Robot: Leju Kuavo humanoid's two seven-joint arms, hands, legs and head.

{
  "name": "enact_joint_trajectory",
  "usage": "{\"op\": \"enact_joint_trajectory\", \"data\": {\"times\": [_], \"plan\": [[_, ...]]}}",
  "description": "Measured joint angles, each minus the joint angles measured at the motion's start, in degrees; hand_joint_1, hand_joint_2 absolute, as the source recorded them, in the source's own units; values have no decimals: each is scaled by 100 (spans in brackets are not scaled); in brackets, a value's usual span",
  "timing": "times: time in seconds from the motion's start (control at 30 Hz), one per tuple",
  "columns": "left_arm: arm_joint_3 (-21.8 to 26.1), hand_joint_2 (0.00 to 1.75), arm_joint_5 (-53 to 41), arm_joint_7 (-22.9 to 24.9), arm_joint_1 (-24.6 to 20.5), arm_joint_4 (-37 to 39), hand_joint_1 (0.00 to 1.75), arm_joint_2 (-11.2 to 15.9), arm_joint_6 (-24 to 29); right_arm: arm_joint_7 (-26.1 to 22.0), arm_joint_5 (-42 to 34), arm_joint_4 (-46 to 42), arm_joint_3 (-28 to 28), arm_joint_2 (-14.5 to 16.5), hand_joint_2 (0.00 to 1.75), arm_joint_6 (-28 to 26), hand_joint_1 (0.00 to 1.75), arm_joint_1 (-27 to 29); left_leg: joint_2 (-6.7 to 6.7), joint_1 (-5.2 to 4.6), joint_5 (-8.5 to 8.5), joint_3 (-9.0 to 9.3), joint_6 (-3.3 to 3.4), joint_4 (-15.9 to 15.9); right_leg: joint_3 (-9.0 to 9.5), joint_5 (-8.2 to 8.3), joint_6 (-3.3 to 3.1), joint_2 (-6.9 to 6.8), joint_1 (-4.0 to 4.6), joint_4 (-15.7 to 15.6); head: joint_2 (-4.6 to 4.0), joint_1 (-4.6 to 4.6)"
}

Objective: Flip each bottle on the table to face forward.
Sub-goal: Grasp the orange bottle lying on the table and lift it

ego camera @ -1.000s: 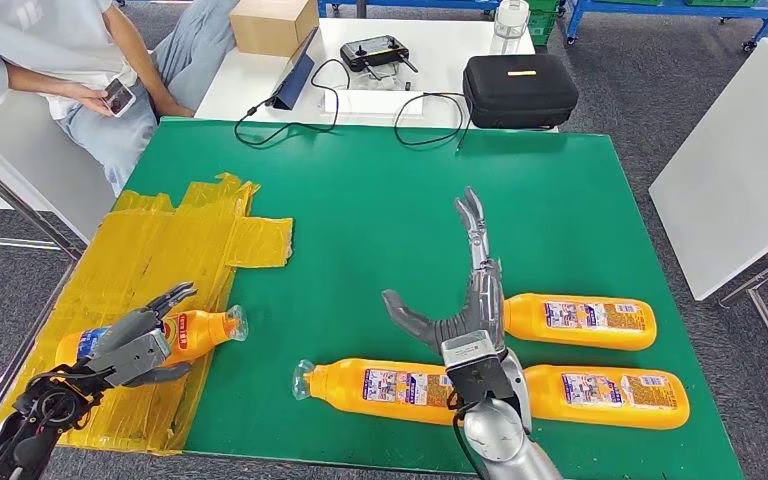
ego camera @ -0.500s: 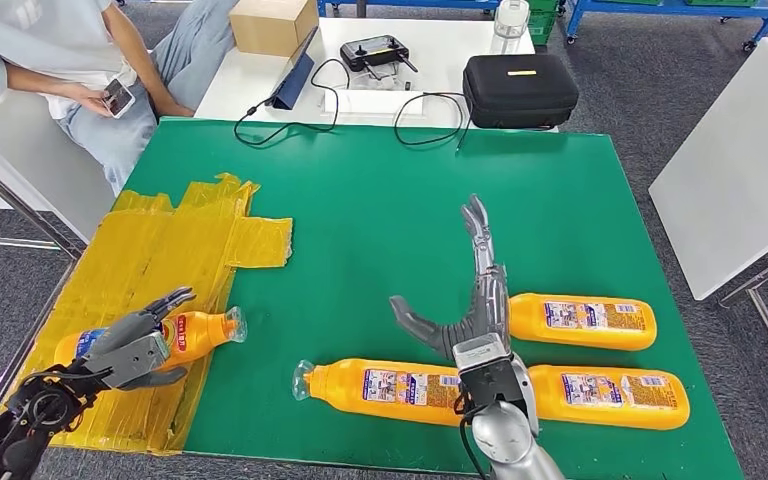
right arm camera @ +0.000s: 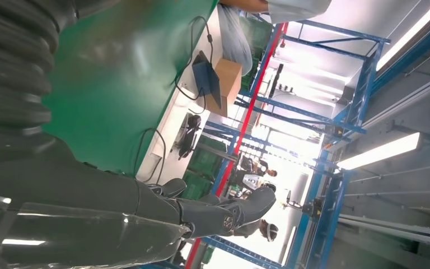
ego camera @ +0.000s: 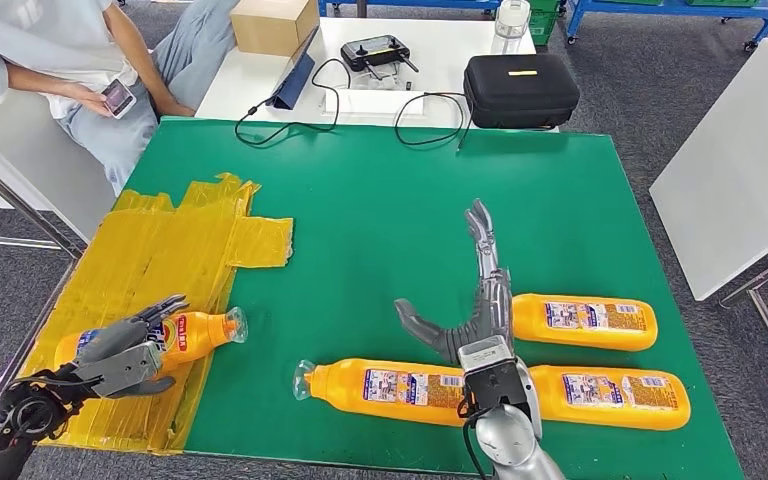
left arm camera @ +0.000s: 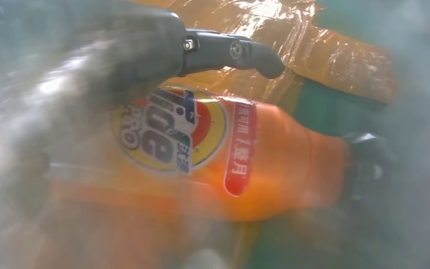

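Left hand [ego camera: 125,352] grips bottle [ego camera: 195,332], neck pointing right.

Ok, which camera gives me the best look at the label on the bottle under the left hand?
The left wrist view: the bottle's front label shows large, though blurred. The head view shows that orange bottle small, partly under the left hand.
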Motion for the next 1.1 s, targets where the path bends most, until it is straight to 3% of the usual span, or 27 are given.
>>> {"op": "enact_joint_trajectory", "data": {"times": [0.67,1.1], "plan": [[215,175,586,13,631,-1305,0,351,-160,-17,-24,21,-70,9,175,17,0,70,-1,-1,1,-37,0,2,-37,0,0,1,0,1,0,2],[352,175,661,-12,693,-1893,0,409,-205,-15,-32,108,-115,13,175,13,0,86,-2,0,1,-41,0,2,-41,0,0,0,0,1,0,1]]}}
